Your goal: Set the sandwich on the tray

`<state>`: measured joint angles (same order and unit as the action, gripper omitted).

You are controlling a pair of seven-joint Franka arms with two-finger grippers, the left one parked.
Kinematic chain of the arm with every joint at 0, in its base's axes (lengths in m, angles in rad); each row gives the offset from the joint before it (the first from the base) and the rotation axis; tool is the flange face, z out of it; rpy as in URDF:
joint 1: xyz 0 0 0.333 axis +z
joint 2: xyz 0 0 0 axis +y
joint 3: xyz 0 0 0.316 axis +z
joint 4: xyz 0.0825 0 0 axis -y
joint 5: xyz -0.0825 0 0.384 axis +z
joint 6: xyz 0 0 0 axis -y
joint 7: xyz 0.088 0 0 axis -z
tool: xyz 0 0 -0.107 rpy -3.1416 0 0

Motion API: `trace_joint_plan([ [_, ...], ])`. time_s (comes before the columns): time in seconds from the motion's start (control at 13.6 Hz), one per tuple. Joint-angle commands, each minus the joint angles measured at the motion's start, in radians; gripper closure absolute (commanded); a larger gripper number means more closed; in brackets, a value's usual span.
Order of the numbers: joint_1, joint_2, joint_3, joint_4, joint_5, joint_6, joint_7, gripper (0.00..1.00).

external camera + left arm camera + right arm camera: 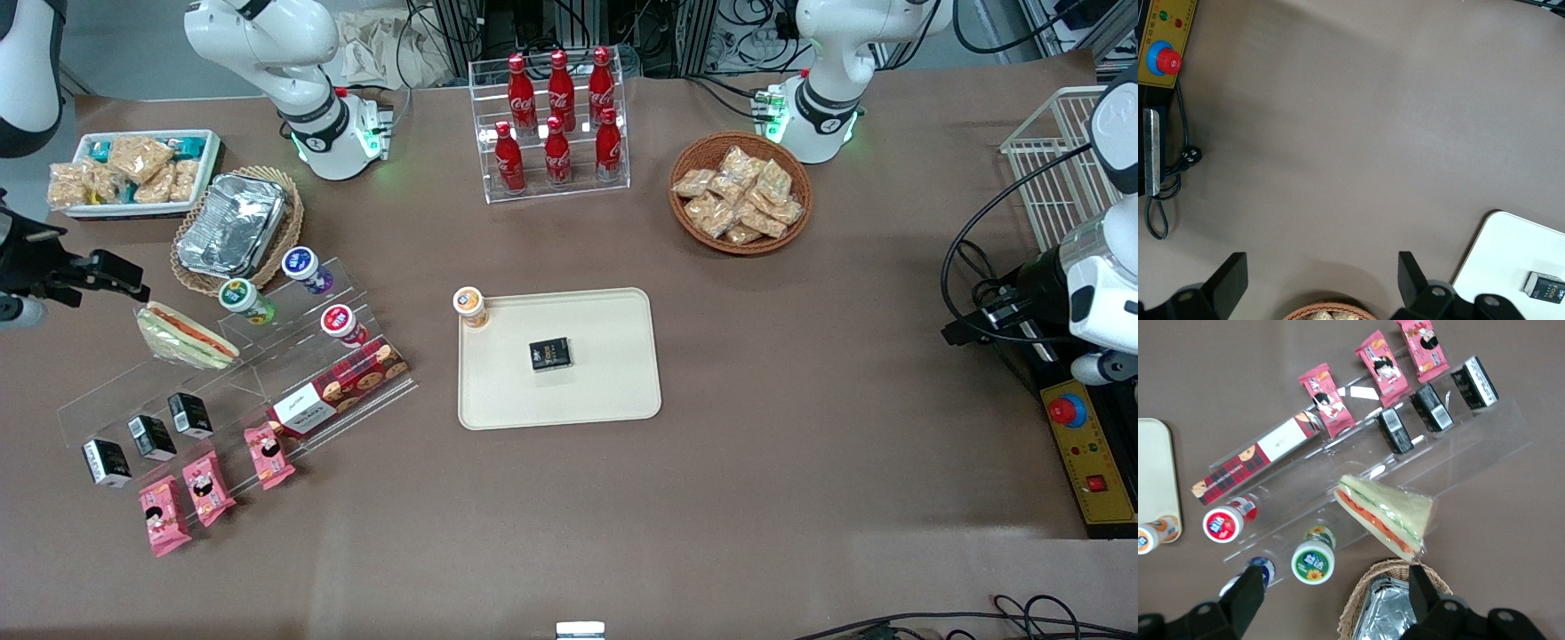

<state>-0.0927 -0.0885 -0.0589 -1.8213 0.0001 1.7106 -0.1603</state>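
Observation:
The sandwich [185, 336], a clear-wrapped wedge with red and green filling, lies on the top step of a clear acrylic stand [240, 382] toward the working arm's end of the table. It also shows in the right wrist view [1386, 514]. The cream tray [605, 391] lies at the table's middle and holds a small black box [550, 353]; an orange-lidded cup [469, 307] stands at its corner. The tray's edge shows in the right wrist view [1155, 473]. My right gripper [107, 271] hangs open and empty above the table beside the sandwich [1336, 587], apart from it.
A foil container [233, 224] in a wicker basket sits close under the gripper. Yogurt cups [300, 264], a cookie box [342, 391], black boxes [151, 436] and pink packets [209, 484] fill the stand. A cola rack [556, 124] and a cracker basket [740, 191] stand farther back.

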Motion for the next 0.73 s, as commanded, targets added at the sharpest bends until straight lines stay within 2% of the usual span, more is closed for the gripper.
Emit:
trace_joint_plan([
  [0.0,-0.022,-0.112,0.007,-0.160,-0.025,0.086,-0.011,0.03],
  [0.66,-0.035,-0.106,0.007,-0.174,-0.015,0.072,0.031,0.03],
])
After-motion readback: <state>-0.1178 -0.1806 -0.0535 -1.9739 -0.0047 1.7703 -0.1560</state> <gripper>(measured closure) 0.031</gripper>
